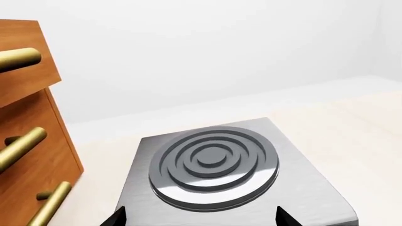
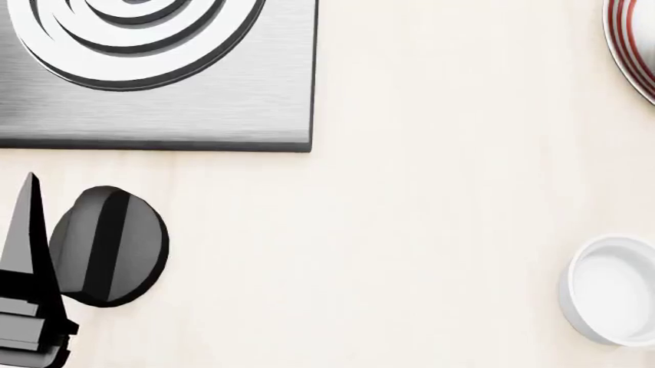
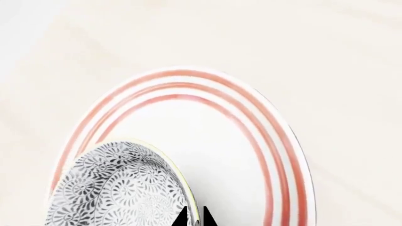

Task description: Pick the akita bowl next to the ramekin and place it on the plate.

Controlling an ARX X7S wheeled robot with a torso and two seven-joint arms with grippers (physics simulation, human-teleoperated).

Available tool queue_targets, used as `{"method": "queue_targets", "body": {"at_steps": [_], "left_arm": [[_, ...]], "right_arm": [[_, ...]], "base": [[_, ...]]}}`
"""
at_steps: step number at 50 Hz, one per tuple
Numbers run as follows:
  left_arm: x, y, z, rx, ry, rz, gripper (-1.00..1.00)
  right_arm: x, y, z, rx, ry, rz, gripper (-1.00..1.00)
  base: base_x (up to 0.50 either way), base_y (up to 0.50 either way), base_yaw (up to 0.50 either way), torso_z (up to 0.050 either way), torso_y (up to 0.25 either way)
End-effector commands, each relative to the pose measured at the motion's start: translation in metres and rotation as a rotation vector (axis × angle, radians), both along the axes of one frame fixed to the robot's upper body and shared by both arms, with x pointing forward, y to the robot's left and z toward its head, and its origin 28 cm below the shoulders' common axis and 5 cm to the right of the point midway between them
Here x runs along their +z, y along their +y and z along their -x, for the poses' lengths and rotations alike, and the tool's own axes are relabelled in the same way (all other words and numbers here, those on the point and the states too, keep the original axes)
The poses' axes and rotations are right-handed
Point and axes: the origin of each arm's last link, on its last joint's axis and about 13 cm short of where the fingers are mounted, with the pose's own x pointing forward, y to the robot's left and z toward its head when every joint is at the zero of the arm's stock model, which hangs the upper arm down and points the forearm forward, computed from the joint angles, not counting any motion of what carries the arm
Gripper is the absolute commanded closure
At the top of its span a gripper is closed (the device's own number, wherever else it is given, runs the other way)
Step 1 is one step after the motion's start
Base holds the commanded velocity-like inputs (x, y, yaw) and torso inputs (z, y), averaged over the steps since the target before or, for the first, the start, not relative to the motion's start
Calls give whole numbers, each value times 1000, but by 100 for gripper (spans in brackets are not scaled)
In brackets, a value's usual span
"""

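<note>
A pale worktop (image 2: 430, 230) carries everything, with a steel hob (image 1: 238, 188) and its ringed burner (image 1: 213, 162) lying just ahead of the left claw (image 1: 199, 217), whose two dark fingertips (image 1: 115, 217) stand well apart with nothing between them. Beside that claw, a wooden drawer unit (image 1: 31, 136) with brass handles (image 1: 22, 148) rises at the hob's side. In the head view a round black knob (image 2: 107, 245) sits on the worktop close to the left claw's pointed finger. Beneath the right claw (image 3: 193, 217), the red-ringed plate (image 3: 251, 141) fills most of the wrist view, and the speckled bowl (image 3: 119, 188) is over the plate, tilted so its patterned inside faces the camera; its rim is pinched between the right claw's two nearly touching tips. Whether the bowl rests on the plate cannot be told. The white ramekin (image 2: 614, 290) stands on the worktop at the head view's edge, well apart from the plate.
</note>
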Motion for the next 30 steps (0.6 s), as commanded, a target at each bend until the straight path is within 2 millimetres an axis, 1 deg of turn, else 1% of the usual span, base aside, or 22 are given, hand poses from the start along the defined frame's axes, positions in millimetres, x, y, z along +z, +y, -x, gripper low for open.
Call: {"method": "queue_targets", "body": {"at_steps": [1, 8, 9, 16, 26, 30], "left_arm": [[-1, 0, 0, 1, 2, 1, -100], [-1, 0, 0, 1, 2, 0, -100], [0, 0, 0, 1, 2, 1, -100], [-1, 0, -1, 2, 3, 1, -100], [0, 1, -1, 3, 4, 1, -100], [0, 1, -2, 3, 4, 1, -100]], "right_arm": [[0, -1, -2, 0, -8, 13, 100], [-2, -1, -3, -4, -4, 13, 100], [-3, -2, -3, -4, -4, 11, -100], [-7, -2, -4, -10, 7, 16, -100], [-7, 0, -5, 4, 11, 29, -100], [-3, 4, -6, 21, 21, 107, -100]], "base": [[0, 0, 0, 0, 0], [0, 0, 0, 0, 0], [0, 0, 0, 0, 0], [0, 0, 0, 0, 0], [0, 0, 0, 0, 0], [0, 0, 0, 0, 0]]}}
